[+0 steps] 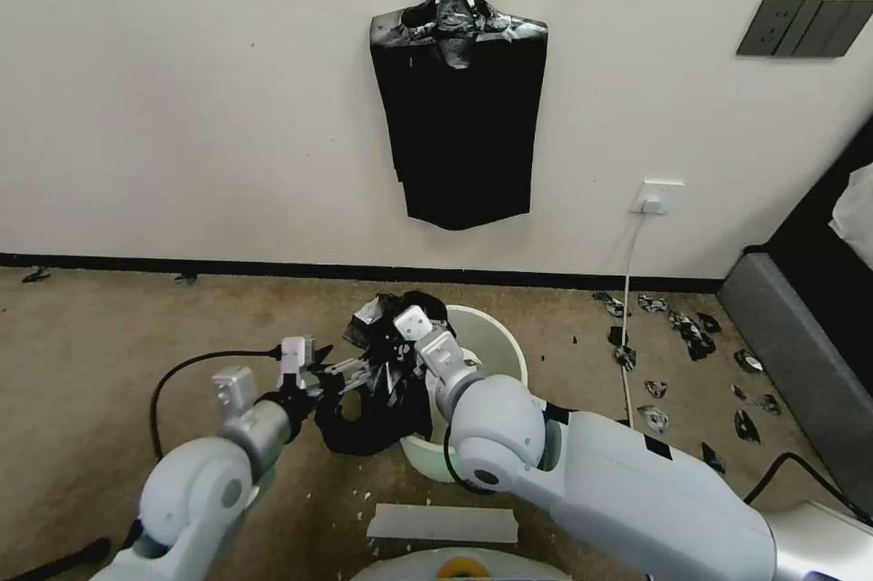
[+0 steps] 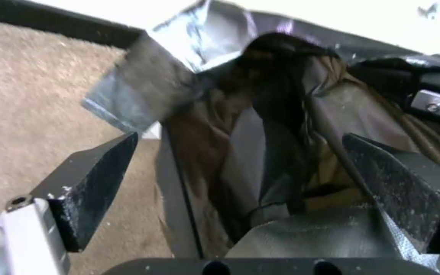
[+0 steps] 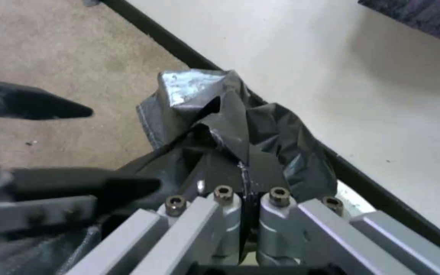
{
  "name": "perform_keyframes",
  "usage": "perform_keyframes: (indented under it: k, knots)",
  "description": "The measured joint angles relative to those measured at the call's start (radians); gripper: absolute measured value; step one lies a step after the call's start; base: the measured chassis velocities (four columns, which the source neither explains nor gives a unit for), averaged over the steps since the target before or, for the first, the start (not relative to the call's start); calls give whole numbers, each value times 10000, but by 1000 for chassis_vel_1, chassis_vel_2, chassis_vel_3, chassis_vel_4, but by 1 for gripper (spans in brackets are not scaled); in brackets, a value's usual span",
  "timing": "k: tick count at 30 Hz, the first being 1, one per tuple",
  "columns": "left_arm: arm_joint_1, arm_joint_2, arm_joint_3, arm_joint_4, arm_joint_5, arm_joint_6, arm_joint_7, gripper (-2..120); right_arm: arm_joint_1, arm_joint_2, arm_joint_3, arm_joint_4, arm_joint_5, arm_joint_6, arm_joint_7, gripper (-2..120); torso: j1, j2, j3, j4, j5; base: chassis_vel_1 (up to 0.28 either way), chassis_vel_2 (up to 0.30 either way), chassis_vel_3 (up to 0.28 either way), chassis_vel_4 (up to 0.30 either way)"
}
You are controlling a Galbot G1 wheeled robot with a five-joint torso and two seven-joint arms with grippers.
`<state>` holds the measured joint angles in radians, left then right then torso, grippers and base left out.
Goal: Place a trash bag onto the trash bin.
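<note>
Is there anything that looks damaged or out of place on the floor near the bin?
Yes. Small torn black plastic scraps lie scattered over the carpet to the right of the trash bin, near the wall. They look like litter from ripped bags. A flat white sheet also lies loose on the carpet in front of the bin.

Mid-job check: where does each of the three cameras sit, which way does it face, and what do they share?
Head view: from the robot's head, looking forward and down at the trash bin by the wall; both arms show.
Left wrist view: on the left arm, facing along the open left gripper into the trash bag.
Right wrist view: on the right arm, facing the wall past the right gripper, shut on the bag.
All three share the bag.
</note>
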<state>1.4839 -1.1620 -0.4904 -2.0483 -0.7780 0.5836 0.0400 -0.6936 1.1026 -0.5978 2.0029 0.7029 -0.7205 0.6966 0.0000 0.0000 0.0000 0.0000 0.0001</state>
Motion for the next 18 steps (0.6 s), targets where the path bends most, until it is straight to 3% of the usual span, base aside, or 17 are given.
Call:
perform_keyframes:
  k: [18]
  knots:
    - [-1400,129,900,794,-356,1434,-737,100,-567,-470,516,271,-139,5,-252,0,0,0,0,-1,-1,0,0,0,0]
